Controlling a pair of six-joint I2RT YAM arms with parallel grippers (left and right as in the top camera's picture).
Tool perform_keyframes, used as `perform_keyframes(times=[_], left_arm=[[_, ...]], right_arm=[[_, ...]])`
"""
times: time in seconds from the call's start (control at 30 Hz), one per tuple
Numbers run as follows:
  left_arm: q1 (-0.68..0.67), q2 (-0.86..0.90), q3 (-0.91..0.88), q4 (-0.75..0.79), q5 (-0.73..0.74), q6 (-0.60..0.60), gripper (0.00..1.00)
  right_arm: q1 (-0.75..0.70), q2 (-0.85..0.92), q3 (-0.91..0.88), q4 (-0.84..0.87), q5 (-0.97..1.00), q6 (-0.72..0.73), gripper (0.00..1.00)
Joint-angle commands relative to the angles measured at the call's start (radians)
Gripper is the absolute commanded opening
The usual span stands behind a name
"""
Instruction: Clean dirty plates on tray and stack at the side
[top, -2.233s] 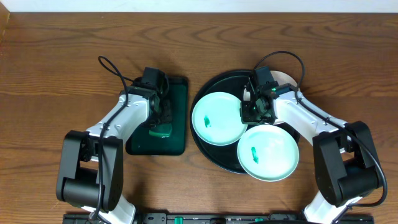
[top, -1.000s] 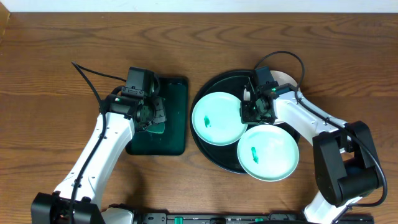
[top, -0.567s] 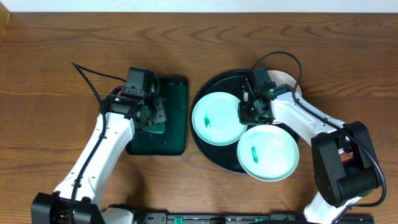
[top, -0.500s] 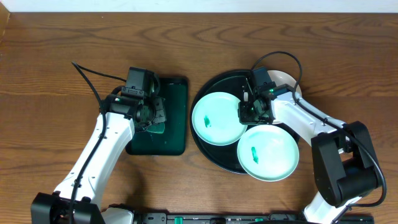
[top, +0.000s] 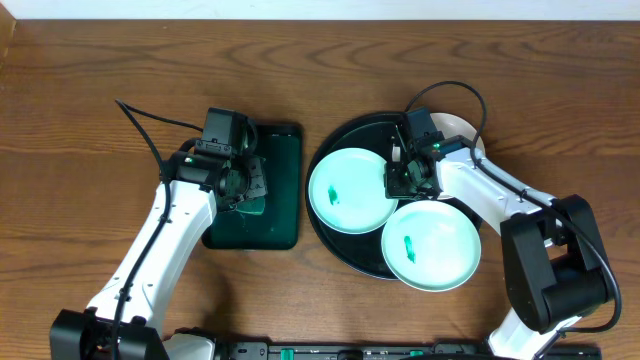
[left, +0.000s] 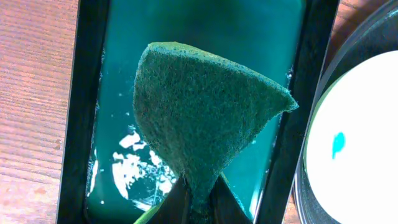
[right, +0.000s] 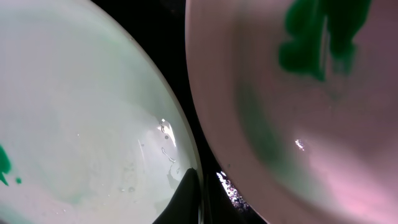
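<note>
— Plates held?
— Three on the black tray (top: 360, 132): left plate (top: 347, 190), front plate (top: 432, 246), back plate (top: 462, 128) at its far edge.
— Grippers?
— The left gripper (left: 200, 208) pinches a green sponge (left: 199, 124), left of the tray. The right gripper (top: 408, 178) is closed at the left plate's rim.

My left pincer (top: 243, 190) holds the sponge (left: 199, 118) over the oblong tray (top: 285, 160), which lies on the table (top: 80, 120) just left of the round tray (top: 330, 235). In the round tray lie the left plate (top: 347, 190), the front plate (top: 432, 245) jutting over the rim, and the back plate (top: 462, 128), with my right pincer (top: 410, 178) between them.
</note>
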Motion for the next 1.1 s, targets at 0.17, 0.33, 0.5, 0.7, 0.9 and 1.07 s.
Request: perform_keyframes(times=[0.17,0.33,0.5,0.7,0.9,1.07], left_arm=[[0.001,0.001,0.013,0.0,-0.017,0.006,0.07],[0.001,0.001,0.013,0.0,-0.017,0.006,0.07],[0.001,0.001,0.013,0.0,-0.017,0.006,0.08],[0.001,0.001,0.013,0.0,-0.018,0.006,0.07],[0.001,0.005,0.012,0.004,-0.034,0.006,0.07],[0.001,0.039,0.012,0.014,-0.036,0.006,0.07]], right_arm=[[0.003,-0.01,-0.009,-0.03,0.007,0.059,0.01],[0.003,-0.046,-0.008,-0.062,0.076,0.103,0.01],[0.003,-0.048,-0.008,-0.061,0.081,0.103,0.01],[0.003,-0.048,-0.008,-0.057,0.081,0.103,0.01],[0.004,-0.048,-0.008,-0.057,0.081,0.103,0.01],[0.004,-0.048,-0.008,-0.057,0.081,0.103,0.01]])
